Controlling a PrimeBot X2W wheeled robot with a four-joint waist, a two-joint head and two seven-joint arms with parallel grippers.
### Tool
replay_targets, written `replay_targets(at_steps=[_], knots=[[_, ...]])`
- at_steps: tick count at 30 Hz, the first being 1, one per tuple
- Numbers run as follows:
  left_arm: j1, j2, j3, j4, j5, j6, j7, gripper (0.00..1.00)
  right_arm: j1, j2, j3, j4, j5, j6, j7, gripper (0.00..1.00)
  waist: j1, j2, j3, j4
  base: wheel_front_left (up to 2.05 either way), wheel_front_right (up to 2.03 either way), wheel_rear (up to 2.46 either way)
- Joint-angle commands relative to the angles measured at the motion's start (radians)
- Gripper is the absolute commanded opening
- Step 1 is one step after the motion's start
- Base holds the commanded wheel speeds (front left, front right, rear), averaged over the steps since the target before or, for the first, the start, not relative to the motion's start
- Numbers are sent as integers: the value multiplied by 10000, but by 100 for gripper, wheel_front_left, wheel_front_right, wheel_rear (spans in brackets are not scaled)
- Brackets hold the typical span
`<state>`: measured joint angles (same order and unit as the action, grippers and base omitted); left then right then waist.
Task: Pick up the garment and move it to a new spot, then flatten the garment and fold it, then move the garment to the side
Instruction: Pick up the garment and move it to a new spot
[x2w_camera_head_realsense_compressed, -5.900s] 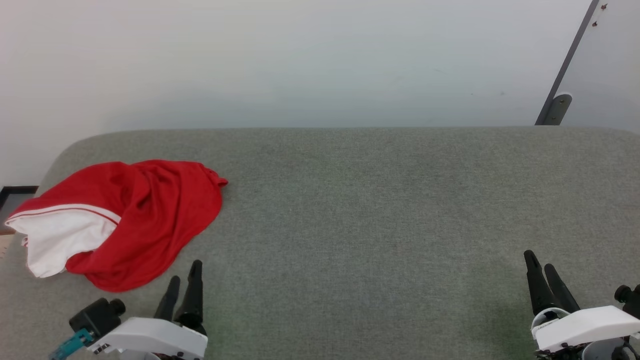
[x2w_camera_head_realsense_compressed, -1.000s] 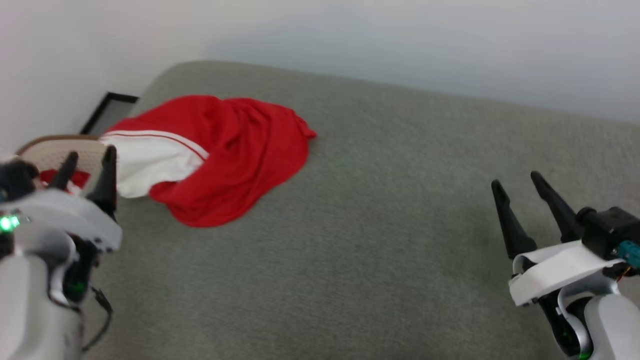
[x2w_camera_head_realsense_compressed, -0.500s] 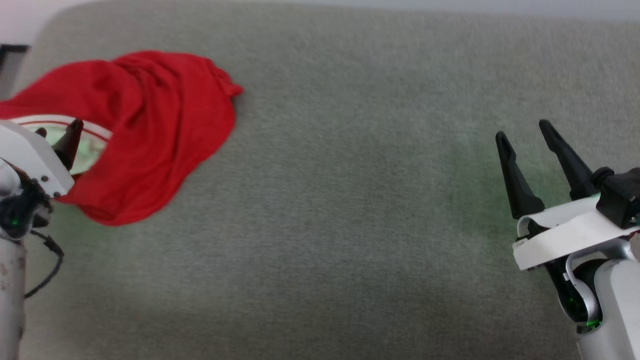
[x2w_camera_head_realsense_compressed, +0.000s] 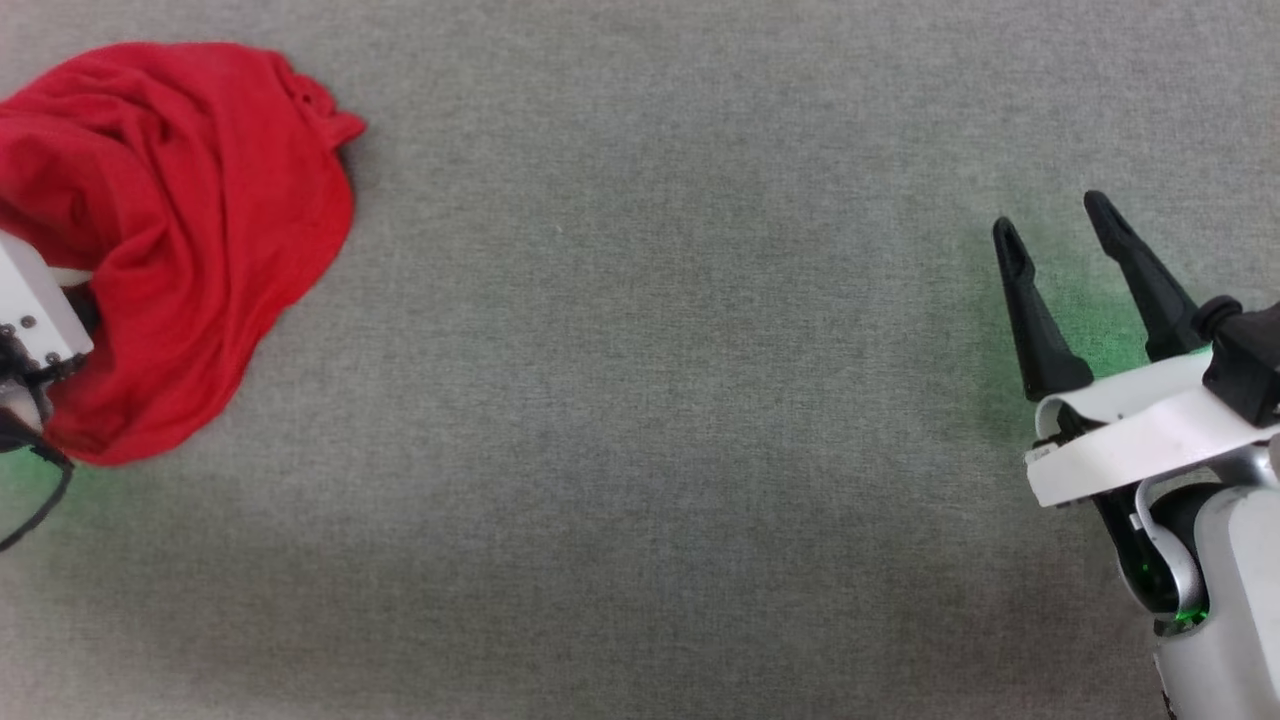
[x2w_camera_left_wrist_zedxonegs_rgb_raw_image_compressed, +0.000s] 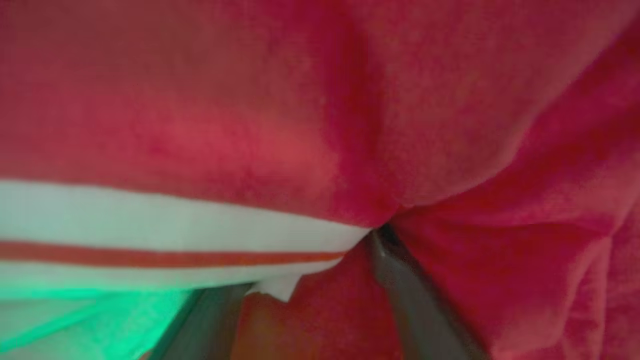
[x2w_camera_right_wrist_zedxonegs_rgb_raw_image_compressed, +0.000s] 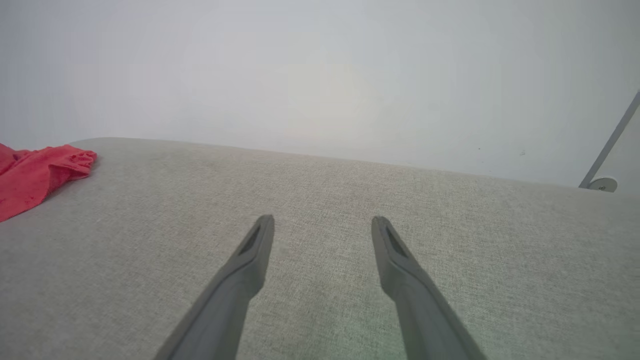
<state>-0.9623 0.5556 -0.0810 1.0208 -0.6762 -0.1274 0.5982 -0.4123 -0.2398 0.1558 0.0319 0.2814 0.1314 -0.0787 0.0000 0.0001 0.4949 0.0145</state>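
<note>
The garment (x2w_camera_head_realsense_compressed: 190, 220) lies crumpled at the far left of the grey padded surface (x2w_camera_head_realsense_compressed: 640, 420), mostly red. In the left wrist view the garment (x2w_camera_left_wrist_zedxonegs_rgb_raw_image_compressed: 250, 100) is very close, with a white band and a thin red stripe. My left gripper (x2w_camera_left_wrist_zedxonegs_rgb_raw_image_compressed: 310, 265) is pushed into its folds, fingers (x2w_camera_left_wrist_zedxonegs_rgb_raw_image_compressed: 415, 300) apart with red cloth between them. In the head view the left wrist's white housing (x2w_camera_head_realsense_compressed: 30, 310) sits against the cloth. My right gripper (x2w_camera_head_realsense_compressed: 1050, 212) hovers open and empty far to the right; in its own view the right gripper (x2w_camera_right_wrist_zedxonegs_rgb_raw_image_compressed: 323, 220) sees the garment's edge (x2w_camera_right_wrist_zedxonegs_rgb_raw_image_compressed: 35, 172) far off.
A pale wall (x2w_camera_right_wrist_zedxonegs_rgb_raw_image_compressed: 320, 75) rises behind the surface's far edge. A grey slanted bar with a round foot (x2w_camera_right_wrist_zedxonegs_rgb_raw_image_compressed: 602, 184) stands at the back right. Bare grey fabric stretches between the garment and my right gripper.
The head camera has tilted down and shifted, so the wall has left its view. My left gripper has gone into the garment's folds, its fingers now hidden in the head view. Both stay open.
</note>
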Motion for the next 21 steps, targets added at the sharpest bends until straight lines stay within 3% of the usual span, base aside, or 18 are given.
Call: replay_targets(at_steps=[1,5,6,7,16,21], knots=[[590,-851,-304,547,1,21,191,100,-140,33,0,-17,-17,-14,-2,100,0,-1,124,-103,0,0,0],[408,-1016,-359,995,-51,14,98,100,-197,58,-55,54,-45,-14,-32,100,0,-1,91,-24,0,0,0],[312,-982,-375,973,-17,9,-67,10,-201,55,-87,74,-48,-14,-56,100,0,-1,51,18,0,0,0],[184,-911,-322,979,-64,6,-191,0,-202,56,-110,112,-48,-12,-81,100,0,-1,-6,57,0,0,0],[-727,33,-310,368,107,-21,-1391,0,203,157,-355,453,75,-14,-333,100,0,-1,-950,508,0,0,0],[-953,244,-505,-293,171,-30,-2289,0,467,225,-504,621,99,-12,-461,100,0,-1,-1603,808,0,0,0]])
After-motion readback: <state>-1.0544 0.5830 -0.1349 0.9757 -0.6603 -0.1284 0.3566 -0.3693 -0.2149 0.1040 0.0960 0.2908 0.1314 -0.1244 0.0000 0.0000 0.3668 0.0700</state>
